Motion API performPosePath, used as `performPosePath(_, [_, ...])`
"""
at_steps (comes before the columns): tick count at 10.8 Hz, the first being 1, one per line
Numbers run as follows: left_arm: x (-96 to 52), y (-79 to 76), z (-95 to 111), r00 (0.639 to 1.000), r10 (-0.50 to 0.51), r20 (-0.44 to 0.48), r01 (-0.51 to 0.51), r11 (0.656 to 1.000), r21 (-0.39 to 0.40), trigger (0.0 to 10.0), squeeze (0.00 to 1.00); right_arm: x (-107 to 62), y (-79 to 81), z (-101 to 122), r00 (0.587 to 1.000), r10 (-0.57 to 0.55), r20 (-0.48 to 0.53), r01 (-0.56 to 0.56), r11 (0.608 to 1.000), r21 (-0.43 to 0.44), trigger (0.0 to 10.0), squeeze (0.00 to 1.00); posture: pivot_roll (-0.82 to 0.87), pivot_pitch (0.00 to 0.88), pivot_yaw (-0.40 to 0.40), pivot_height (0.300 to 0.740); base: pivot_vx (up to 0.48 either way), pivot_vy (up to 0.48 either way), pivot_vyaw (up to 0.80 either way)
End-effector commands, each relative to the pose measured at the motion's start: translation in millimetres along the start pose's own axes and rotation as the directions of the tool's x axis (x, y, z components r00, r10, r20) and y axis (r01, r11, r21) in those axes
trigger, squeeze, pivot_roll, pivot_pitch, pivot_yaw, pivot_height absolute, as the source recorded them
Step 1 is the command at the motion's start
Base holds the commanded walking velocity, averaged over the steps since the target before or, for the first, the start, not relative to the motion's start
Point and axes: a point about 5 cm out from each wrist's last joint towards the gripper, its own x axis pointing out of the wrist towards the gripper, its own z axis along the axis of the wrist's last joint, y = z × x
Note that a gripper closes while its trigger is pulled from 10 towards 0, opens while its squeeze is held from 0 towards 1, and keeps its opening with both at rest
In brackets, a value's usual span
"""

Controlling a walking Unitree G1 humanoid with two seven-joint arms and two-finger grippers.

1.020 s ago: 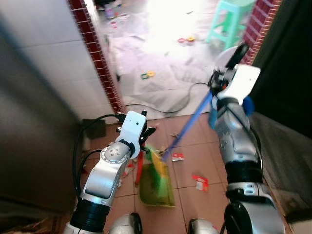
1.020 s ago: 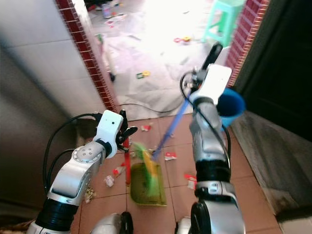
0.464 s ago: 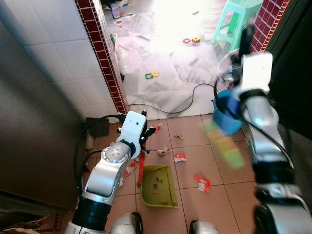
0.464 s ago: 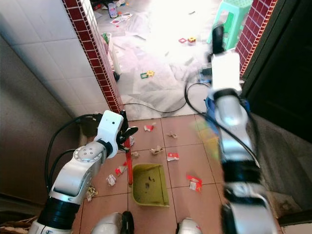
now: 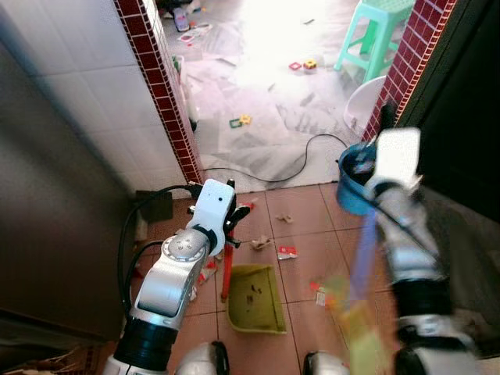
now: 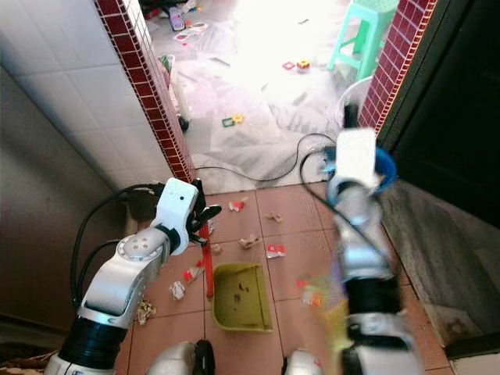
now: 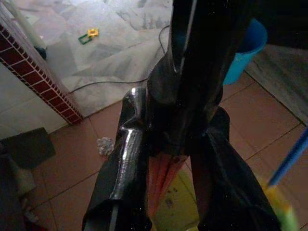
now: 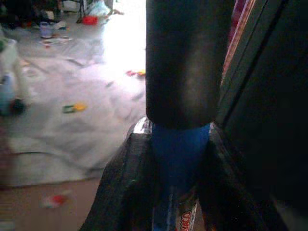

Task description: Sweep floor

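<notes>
Broom on the right, dustpan on the left

The left claw (image 5: 233,223) grips the red handle of the green dustpan (image 5: 255,298), flat on the floor. The right claw (image 8: 175,159) squeezes the blue broom (image 5: 362,254); its stick slants down toward the robot, bristles just right of the pan. Paper scraps (image 5: 287,251) lie beyond the pan, nearer the broom.

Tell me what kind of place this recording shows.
Probably a lived-in home, at a doorway between a terracotta-tiled floor and a brighter room. A turquoise plastic stool, small toys scattered on grey floor and a blue bucket point to that.
</notes>
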Motion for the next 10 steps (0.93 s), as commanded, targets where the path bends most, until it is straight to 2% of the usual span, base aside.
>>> performPosePath(1, [2.1,-14.9,-38,0.978,-0.104,-0.183,0.091,0.993,-0.077,10.0,0.0,4.2,8.2,19,0.998,0.022,0.066,-0.03,0.991,0.128,10.0,0.0,-0.06,0.102,0.089,0.74,0.0,0.0,0.0])
performPosePath(2, [2.4,-15.4,-38,0.977,-0.106,-0.185,0.093,0.993,-0.079,10.0,0.0,5.2,19.7,32,0.993,0.066,0.096,-0.09,0.958,0.274,10.0,0.0,-0.06,0.101,0.087,0.74,0.0,0.0,0.0])
performPosePath(3, [2.8,-15.5,-38,0.977,-0.105,-0.185,0.092,0.993,-0.08,10.0,0.0,5.0,25.2,44,0.984,0.103,0.143,-0.147,0.927,0.345,10.0,0.0,-0.06,0.099,0.086,0.74,0.0,0.0,0.0])
performPosePath(4, [3.1,-15.6,-38,0.977,-0.104,-0.184,0.09,0.993,-0.081,10.0,0.0,2.7,29.5,56,0.966,0.151,0.21,-0.222,0.9,0.375,10.0,0.0,-0.06,0.1,0.085,0.74,0.0,0.0,0.0])
performPosePath(5, [3.4,-15.8,-38,0.978,-0.104,-0.183,0.09,0.993,-0.082,10.0,0.0,2.2,29.1,58,0.961,0.162,0.224,-0.236,0.902,0.362,10.0,0.0,-0.07,0.1,0.085,0.74,0.0,0.0,0.0])
performPosePath(7, [4.1,-15.3,-38,0.98,-0.095,-0.173,0.082,0.993,-0.081,10.0,0.0,1.1,25.5,63,0.937,0.214,0.275,-0.279,0.934,0.225,10.0,0.0,-0.07,0.1,0.086,0.74,0.0,0.0,0.0])
performPosePath(9, [5.1,-2.9,-32,0.994,-0.004,-0.113,-0.006,0.996,-0.092,10.0,0.0,-0.2,23.4,70,0.906,0.262,0.333,-0.306,0.948,0.088,10.0,0.0,-0.07,0.1,0.087,0.74,0.0,0.0,0.0])
performPosePath(10, [4.1,9.5,-27,0.993,0.095,-0.073,-0.103,0.988,-0.115,10.0,0.0,-1.0,20.5,73,0.893,0.275,0.356,-0.304,0.952,0.028,10.0,0.0,-0.07,0.1,0.085,0.74,0.0,0.0,0.0])
